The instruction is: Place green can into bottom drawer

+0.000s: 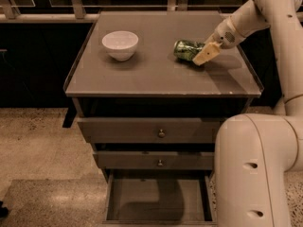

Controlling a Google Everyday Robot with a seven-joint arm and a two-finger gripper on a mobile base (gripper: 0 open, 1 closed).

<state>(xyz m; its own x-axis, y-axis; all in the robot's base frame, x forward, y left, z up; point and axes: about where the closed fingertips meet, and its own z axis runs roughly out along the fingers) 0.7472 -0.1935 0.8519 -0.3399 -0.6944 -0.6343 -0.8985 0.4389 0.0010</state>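
The green can [184,49] lies on its side on the cabinet top [156,77], right of centre. My gripper [202,56] reaches in from the right and sits at the can's right end, touching or very close to it. The bottom drawer [142,200] is pulled open at the foot of the cabinet, and its floor is bare.
A white bowl [120,44] stands on the left part of the cabinet top. The two upper drawers, with round knobs [161,133] [160,163], are shut. My arm's large white body [251,169] covers the lower right, next to the open drawer. A rail runs behind the cabinet.
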